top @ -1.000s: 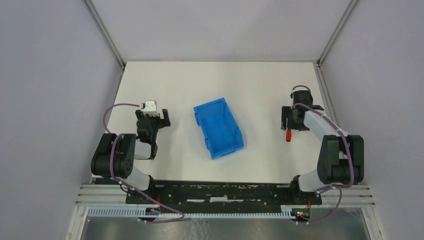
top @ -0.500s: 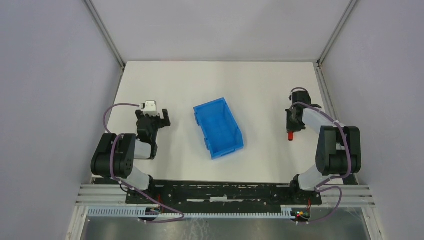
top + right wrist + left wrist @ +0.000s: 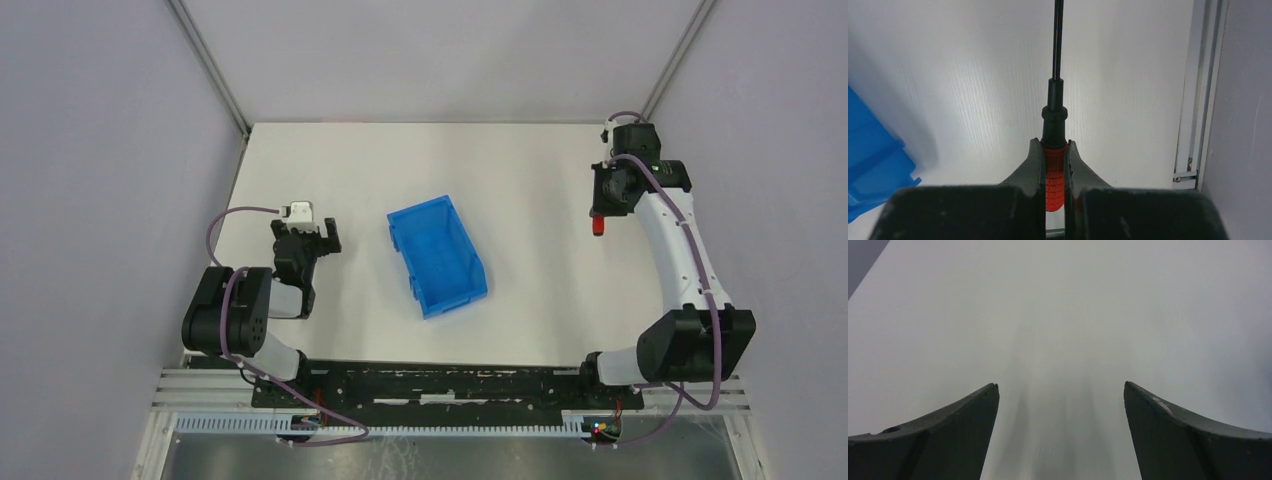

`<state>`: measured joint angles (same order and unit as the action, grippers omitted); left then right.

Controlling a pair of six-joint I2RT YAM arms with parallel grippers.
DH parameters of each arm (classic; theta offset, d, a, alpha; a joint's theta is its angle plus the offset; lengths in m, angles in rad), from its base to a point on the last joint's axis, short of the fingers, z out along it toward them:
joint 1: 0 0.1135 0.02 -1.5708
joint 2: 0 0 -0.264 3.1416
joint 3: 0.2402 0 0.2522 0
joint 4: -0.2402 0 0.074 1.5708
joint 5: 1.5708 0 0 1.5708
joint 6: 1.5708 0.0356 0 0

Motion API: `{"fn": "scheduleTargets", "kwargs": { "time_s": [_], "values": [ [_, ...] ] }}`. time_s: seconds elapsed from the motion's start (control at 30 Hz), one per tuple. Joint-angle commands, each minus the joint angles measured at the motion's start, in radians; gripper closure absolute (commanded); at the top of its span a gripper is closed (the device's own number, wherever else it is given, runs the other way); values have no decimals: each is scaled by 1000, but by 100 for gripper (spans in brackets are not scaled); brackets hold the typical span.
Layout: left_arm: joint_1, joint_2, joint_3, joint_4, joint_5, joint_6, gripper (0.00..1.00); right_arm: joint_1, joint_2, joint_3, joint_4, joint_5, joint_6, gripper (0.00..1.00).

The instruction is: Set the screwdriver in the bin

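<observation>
Right tool (image 3: pixel 1053 146) pinched tight, left tool (image 3: pixel 1060 385) spread, seemingly low

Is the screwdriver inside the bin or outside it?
Outside. The right gripper holds the screwdriver by its red handle, far to the right of the bin.

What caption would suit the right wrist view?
Right pincer clamps the screwdriver by its red handle, shaft pointing away over the white table, blue bin at frame edge.

Right gripper (image 3: pixel 1053 165) fingers (image 3: pixel 1032 167) squeezing the red screwdriver (image 3: pixel 1054 170) handle, black shaft pointing away over the white table (image 3: pixel 973 75), blue bin (image 3: pixel 873 170) at left
</observation>
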<state>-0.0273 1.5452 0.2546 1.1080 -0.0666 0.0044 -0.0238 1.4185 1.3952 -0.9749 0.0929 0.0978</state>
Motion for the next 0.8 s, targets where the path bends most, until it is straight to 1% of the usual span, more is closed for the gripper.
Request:
{"fn": "scheduleTargets", "kwargs": {
  "time_s": [0.0, 0.07, 0.13, 0.2, 0.3, 0.5, 0.63, 0.77],
  "values": [
    [7, -17, 3, 32, 13, -29, 0, 105, -24, 51, -90, 2, 78, 100],
    [7, -17, 3, 32, 14, -29, 0, 268, -22, 78, -61, 23, 141, 100],
    [7, -17, 3, 32, 13, -29, 0, 450, -2, 103, -4, 8, 201, 100],
    [7, -17, 3, 32, 14, -29, 0, 607, 39, 127, 59, -8, 234, 100],
    [8, -17, 3, 32, 13, -28, 0, 760, 116, 149, 115, 12, 258, 100],
    [7, -17, 3, 32, 14, -29, 0, 891, 289, 102, 223, -2, 265, 100],
    [7, -17, 3, 32, 14, -29, 0, 920, 384, 61, 296, 6, 284, 100],
    [7, -17, 3, 32, 14, -29, 0, 927, 437, -19, 386, 37, 310, 100]
  ]
}}
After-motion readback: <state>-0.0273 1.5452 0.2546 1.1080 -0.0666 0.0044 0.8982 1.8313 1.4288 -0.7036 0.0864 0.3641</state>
